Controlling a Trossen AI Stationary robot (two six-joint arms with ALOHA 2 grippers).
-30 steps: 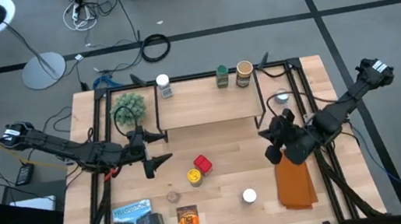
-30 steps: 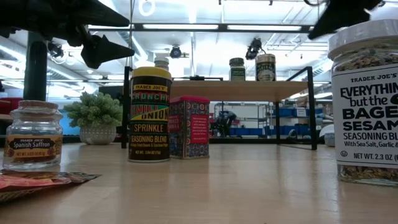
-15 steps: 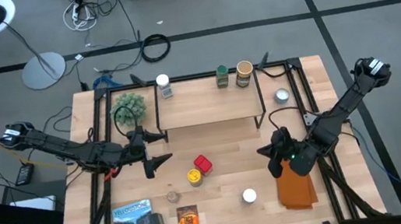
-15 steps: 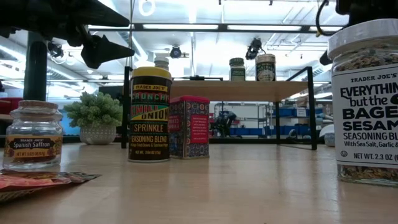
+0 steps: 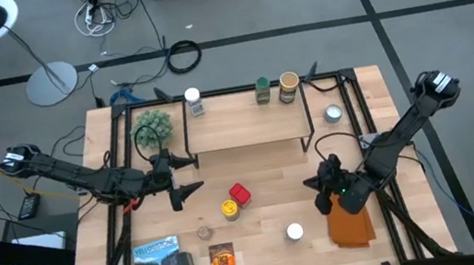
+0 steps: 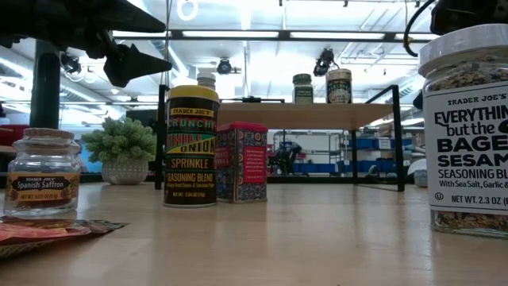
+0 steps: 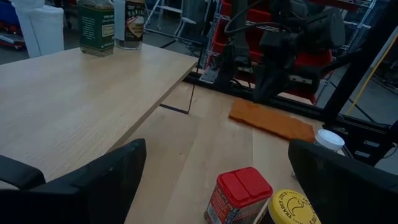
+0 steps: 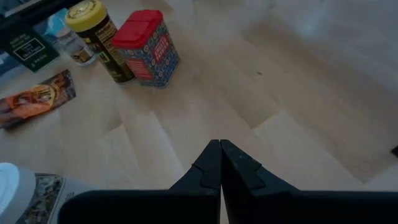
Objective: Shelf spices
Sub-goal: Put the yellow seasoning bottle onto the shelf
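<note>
White-lidded glass seasoning jar (image 5: 295, 231) nearest front edge of wooden table (image 5: 270, 170), orange-brown packet (image 5: 223, 263) to its left; right gripper (image 5: 325, 200) fingers pressed together, empty, beside folded orange cloth (image 5: 349, 217); yellow-lidded jar (image 5: 228, 210) touching red tin box (image 5: 239, 193) mid-table; left gripper (image 5: 186, 176) spread wide, empty; light wooden shelf (image 5: 240, 123) at back carries three jars.
</note>
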